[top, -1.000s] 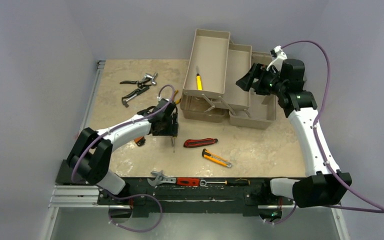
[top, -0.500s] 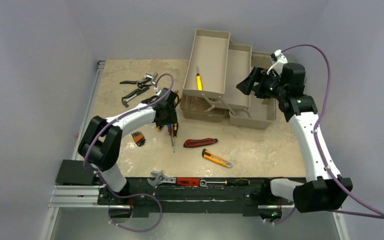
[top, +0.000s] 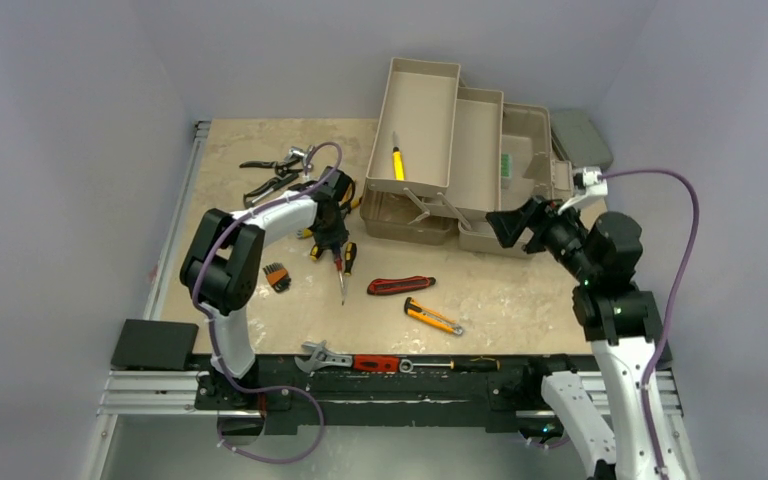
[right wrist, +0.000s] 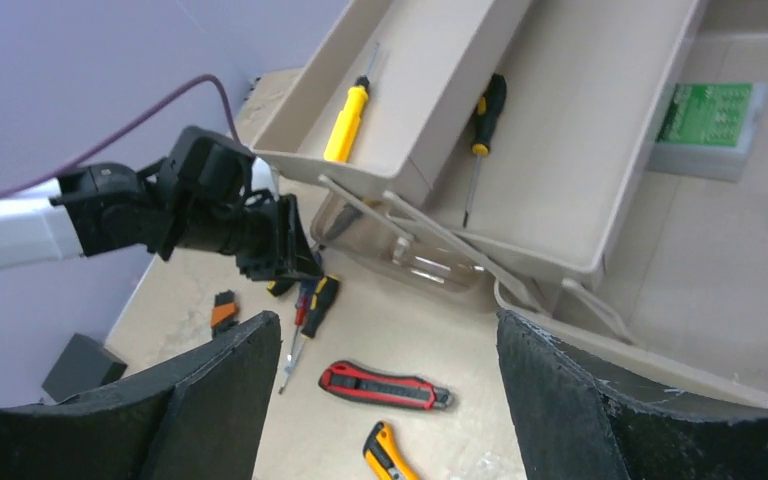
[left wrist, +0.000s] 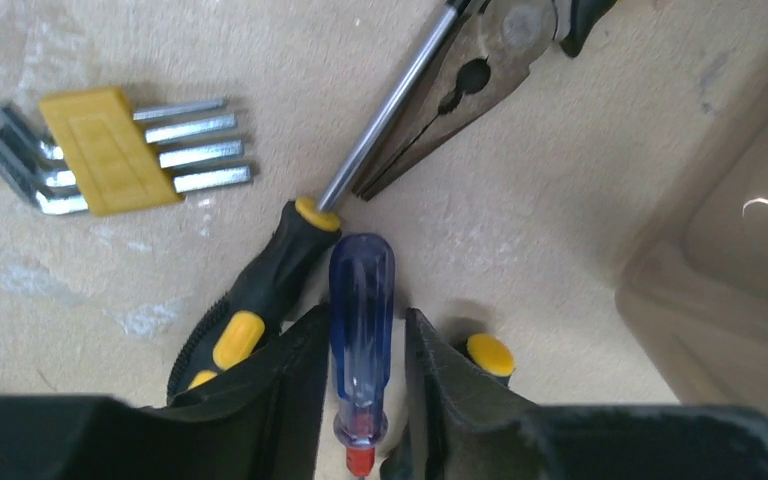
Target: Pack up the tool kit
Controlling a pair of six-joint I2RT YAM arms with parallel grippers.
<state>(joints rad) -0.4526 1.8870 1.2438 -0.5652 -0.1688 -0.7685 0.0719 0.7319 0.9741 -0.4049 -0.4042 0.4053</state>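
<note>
One blue screwdriver (left wrist: 362, 270) beside the toolbox (left wrist: 730, 290), probably light and slick, sits mid-handle between the fingers (left wrist: 285, 390) of the left gripper (left wrist: 363, 330), grip unconfirmed; the right gripper (right wrist: 382, 330) gapes empty.

overhead camera looks down; right wrist camera shares the toolbox (top: 480, 130).

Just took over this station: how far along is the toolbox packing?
Done: yellow screwdriver and black screwdriver lie in the toolbox trays. In hand: left gripper straddles the blue screwdriver on the table, grip unconfirmed. Left: red knife, yellow knife, pliers outside.
</note>
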